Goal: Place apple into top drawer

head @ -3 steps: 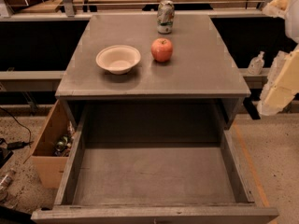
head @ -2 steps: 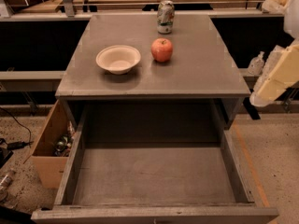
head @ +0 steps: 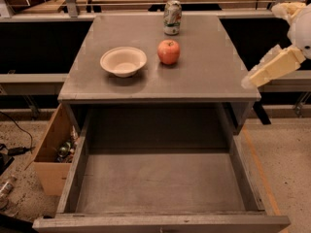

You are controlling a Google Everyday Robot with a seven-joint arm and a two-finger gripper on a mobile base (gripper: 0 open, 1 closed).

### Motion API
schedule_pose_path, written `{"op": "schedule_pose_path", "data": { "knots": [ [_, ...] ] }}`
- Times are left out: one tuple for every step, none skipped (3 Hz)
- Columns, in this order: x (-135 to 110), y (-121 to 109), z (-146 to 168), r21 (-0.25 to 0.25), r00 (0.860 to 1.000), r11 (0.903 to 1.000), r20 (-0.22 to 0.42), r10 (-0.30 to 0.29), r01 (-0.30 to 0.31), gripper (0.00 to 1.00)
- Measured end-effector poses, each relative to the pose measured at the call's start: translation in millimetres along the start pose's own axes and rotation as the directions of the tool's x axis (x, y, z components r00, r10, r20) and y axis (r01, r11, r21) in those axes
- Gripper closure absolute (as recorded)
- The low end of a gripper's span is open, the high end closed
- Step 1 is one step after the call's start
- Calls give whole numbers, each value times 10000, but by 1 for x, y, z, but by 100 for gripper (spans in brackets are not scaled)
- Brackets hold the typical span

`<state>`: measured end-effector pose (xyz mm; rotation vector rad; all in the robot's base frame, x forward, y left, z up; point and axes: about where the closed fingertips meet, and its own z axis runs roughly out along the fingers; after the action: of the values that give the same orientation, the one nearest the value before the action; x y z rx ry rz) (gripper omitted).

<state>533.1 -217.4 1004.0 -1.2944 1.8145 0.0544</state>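
The red-orange apple (head: 168, 51) sits on the grey cabinet top (head: 204, 72), right of centre towards the back. The top drawer (head: 160, 183) is pulled fully out towards me, with a bare flat bottom. My gripper (head: 253, 78), on a cream-coloured arm, hangs at the right edge of the cabinet top. It is well to the right of the apple and slightly nearer to me, and it holds nothing that I can see.
A cream-white bowl (head: 123, 60) stands left of the apple. A drink can (head: 172, 17) stands behind the apple near the back edge. A brown cardboard box (head: 54, 154) with clutter sits on the floor left of the drawer. Cables lie at the far left.
My arm has come down slightly and shifted a little left, towards the right edge of the cabinet top. The apple, bowl, can and drawer have not moved.
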Motion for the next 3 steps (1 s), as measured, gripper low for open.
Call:
{"op": "schedule_pose_path", "data": {
  "knots": [
    [-12,-23,38,130,9826,9972,1718,706,-739,0],
    [-18,-32,64,307,9699,9906,2097,1238,-1331,0],
    [-20,-35,68,385,9667,9872,2123,1430,-1545,0]
  ]
}}
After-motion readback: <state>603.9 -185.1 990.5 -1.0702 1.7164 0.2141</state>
